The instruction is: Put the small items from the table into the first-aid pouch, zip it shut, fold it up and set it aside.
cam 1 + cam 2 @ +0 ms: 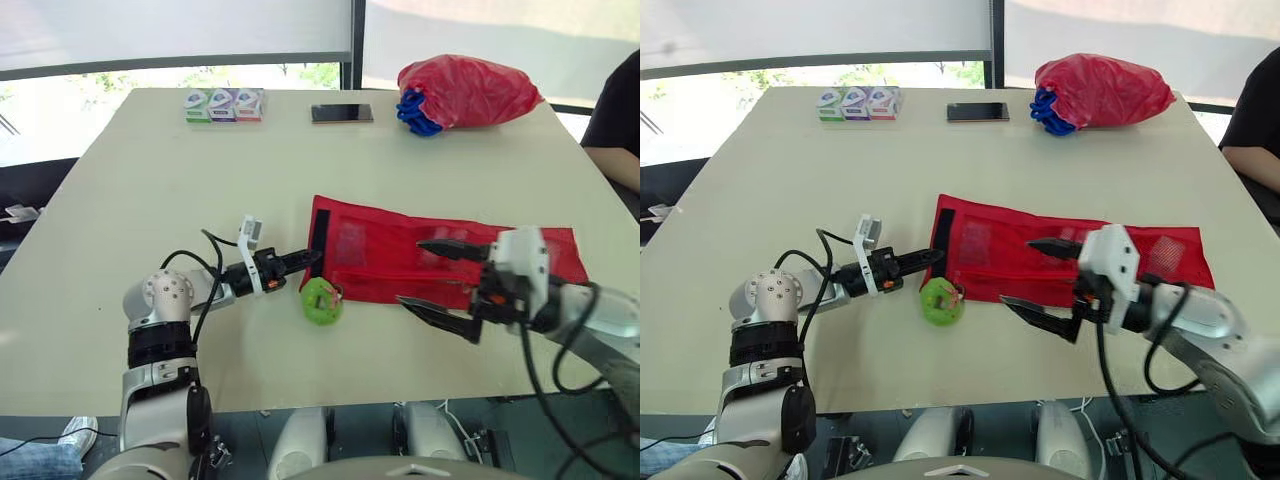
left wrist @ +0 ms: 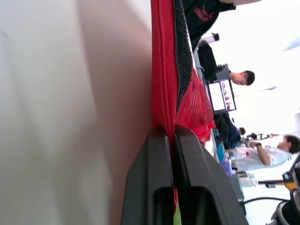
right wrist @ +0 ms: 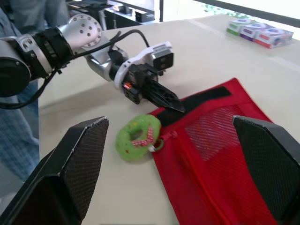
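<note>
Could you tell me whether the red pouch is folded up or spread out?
Spread out: the red pouch lies flat and unfolded on the table, left claw shut on its end.

The right gripper point(image 1: 408, 271) covers part of the red pouch point(image 1: 370, 250), and what lies behind the pouch's mesh pockets cannot be told. A person point(image 1: 618, 110) is cut off by the right edge. Print on the small boxes point(image 1: 224, 104) is too small to read.
</note>
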Action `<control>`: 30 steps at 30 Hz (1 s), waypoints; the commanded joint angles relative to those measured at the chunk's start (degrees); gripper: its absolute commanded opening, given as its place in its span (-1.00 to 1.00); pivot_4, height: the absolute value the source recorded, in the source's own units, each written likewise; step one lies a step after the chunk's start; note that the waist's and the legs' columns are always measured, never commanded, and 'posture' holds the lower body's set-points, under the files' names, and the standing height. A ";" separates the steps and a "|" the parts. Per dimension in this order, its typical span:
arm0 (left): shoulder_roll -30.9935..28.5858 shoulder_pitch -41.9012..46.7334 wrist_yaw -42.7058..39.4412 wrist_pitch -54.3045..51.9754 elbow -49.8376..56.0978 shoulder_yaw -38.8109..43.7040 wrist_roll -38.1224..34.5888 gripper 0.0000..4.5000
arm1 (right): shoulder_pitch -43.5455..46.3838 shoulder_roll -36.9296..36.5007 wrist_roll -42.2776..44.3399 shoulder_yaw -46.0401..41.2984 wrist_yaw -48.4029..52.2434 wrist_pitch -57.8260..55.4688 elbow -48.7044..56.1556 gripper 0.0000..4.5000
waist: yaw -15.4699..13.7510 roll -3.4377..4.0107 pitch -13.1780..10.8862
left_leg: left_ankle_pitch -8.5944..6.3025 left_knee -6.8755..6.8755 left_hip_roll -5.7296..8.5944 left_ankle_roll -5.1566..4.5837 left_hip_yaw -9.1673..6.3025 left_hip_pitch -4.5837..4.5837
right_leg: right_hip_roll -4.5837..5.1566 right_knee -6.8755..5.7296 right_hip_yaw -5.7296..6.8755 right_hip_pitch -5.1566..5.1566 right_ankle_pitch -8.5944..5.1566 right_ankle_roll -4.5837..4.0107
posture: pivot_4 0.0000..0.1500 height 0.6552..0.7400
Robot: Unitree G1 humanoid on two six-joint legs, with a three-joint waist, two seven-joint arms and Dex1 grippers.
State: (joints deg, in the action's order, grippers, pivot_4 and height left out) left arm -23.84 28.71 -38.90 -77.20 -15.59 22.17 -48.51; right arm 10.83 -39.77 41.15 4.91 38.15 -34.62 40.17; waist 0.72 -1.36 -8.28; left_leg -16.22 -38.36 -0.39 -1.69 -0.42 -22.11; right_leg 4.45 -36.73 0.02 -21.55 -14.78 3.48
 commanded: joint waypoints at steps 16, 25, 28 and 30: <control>0.06 -1.84 5.26 0.88 1.10 3.77 -2.27 -0.97 | 20.04 21.48 -22.97 30.02 12.23 7.46 -33.34 1.00 | 0.39 -0.04 0.02 | 0.09 0.06 0.06 0.17 0.01 0.11 | 0.00 -0.07 -0.02 -0.06 0.01 -0.01 | 1.00 1.00; -0.56 -2.46 6.52 -0.71 3.83 3.19 -3.74 -0.97 | 20.29 23.24 -33.25 31.74 9.57 8.02 -36.63 1.00 | 0.30 -0.03 0.02 | 0.10 0.08 0.06 0.24 -0.04 0.10 | 0.04 -0.04 -0.02 -0.09 0.01 -0.02 | 1.00 1.00; -0.71 -2.47 6.59 -0.66 3.89 2.90 -3.82 -1.00 | 20.40 24.36 -35.92 31.73 8.42 9.05 -37.82 0.43 | 0.30 -0.03 0.02 | 0.10 0.09 0.08 0.24 -0.03 0.11 | 0.03 -0.04 -0.02 -0.09 0.01 -0.02 | 1.00 1.00; -0.94 -2.68 6.43 -0.41 3.78 2.55 -3.66 -1.00 | 20.63 25.24 -37.60 31.07 7.13 9.63 -39.10 0.08 | 0.31 -0.03 0.02 | 0.11 0.09 0.09 0.25 -0.04 0.11 | 0.03 -0.04 -0.02 -0.09 0.01 -0.02 | 1.00 1.00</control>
State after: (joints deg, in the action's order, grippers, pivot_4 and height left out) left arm -24.04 26.71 -32.26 -77.06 -13.01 25.05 -51.87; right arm 30.98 -15.07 4.88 36.25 46.43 -25.67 1.52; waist 1.04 -1.39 -8.26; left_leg -16.11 -38.26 -0.29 -1.43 -0.45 -22.00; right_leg 4.48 -36.77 0.00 -21.64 -14.77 3.46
